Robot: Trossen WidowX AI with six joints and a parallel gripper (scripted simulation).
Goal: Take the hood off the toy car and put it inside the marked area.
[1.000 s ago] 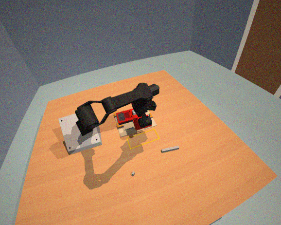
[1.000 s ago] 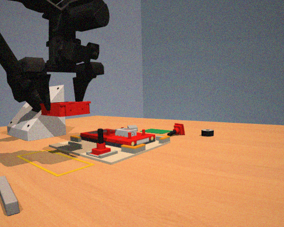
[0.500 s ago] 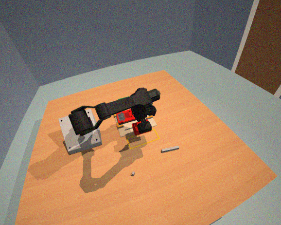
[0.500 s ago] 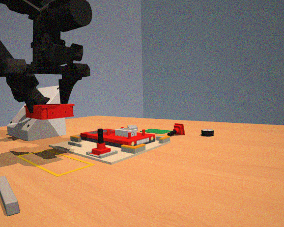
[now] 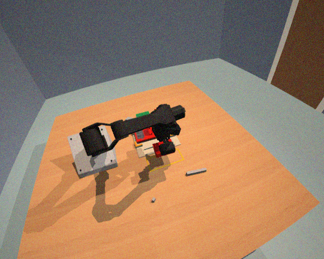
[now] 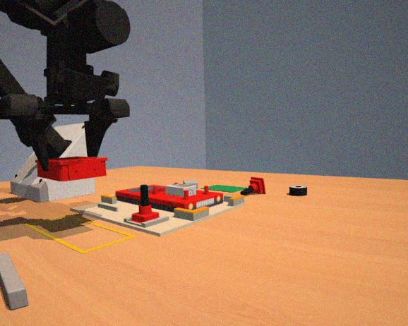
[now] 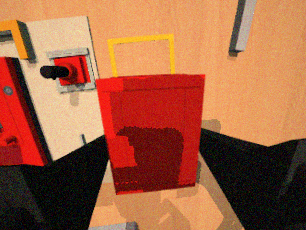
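Note:
The red hood (image 5: 156, 150) (image 6: 80, 169) (image 7: 155, 107) is off the car and in the air, roughly level. My gripper (image 6: 69, 163) (image 7: 152, 135) is shut on it, one finger on each side. The yellow outline of the marked area (image 5: 167, 165) (image 6: 109, 244) (image 7: 141, 38) lies on the table below; in the wrist view its far part shows beyond the hood, which hides the near part. The red toy car (image 5: 145, 135) (image 6: 159, 201) (image 7: 12, 110) sits without its hood, its grey engine (image 6: 181, 190) showing. In the top view the arm partly hides the car and the fingers.
The car's cream board (image 6: 159, 233) (image 7: 55, 112) borders the marked area. On it stands a red piece with a black handle (image 6: 144, 212) (image 7: 70, 70). A grey bar (image 5: 196, 171) (image 6: 11, 282) (image 7: 242, 30) and small grey piece (image 5: 153, 200) lie apart; a black wheel (image 6: 298, 190) is farther off.

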